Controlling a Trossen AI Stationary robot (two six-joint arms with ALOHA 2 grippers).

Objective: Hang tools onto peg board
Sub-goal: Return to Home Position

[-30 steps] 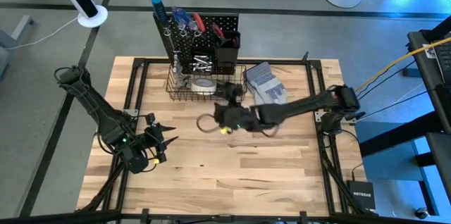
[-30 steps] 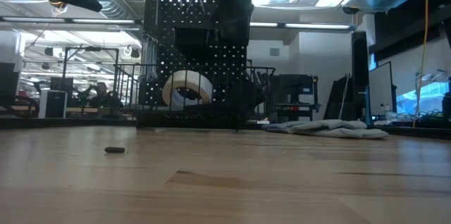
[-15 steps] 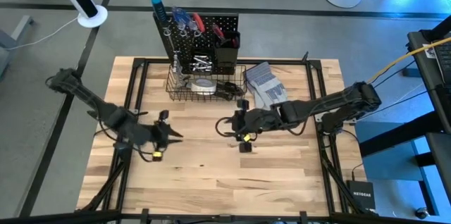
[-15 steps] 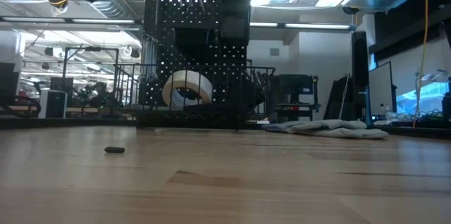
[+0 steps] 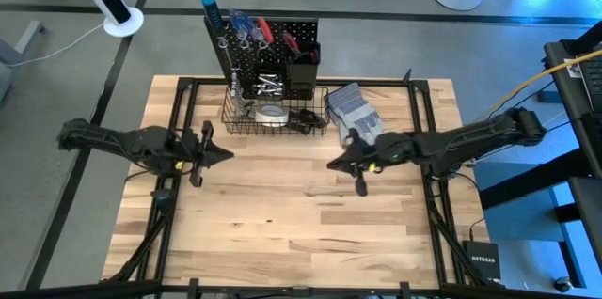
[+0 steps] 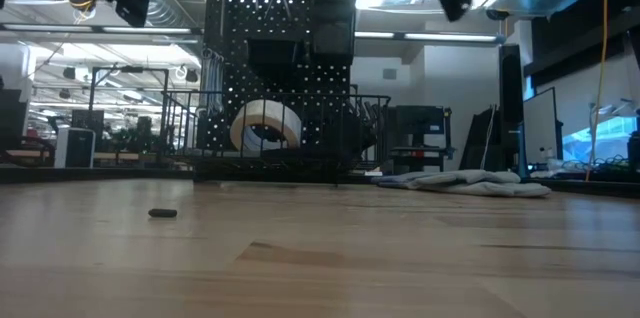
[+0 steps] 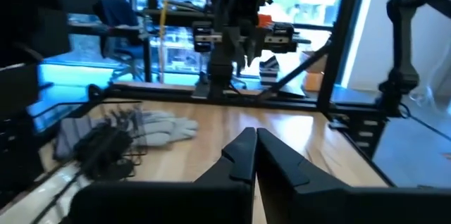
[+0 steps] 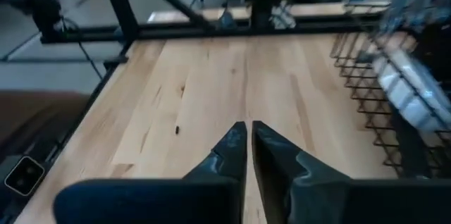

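Left pincer (image 5: 224, 154) and right pincer (image 5: 333, 163): fingers together, empty, above the worktop (image 5: 282, 233). Tools (image 5: 252, 28) hang on the peg board (image 5: 293, 32); tape (image 6: 265, 125) in the basket (image 6: 180, 123). Tape's light, stiff: grip across the rim. Steel tools slick, heavier: take mid-shank.

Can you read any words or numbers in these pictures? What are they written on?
"NETGEAR": on a small black box lying on the table, at its right edge, in the high view.
No other text can be read: the peg board, the white tape roll in its wire basket and the grey gloves show no legible letters or numbers. Any marks in the room behind are too blurred.
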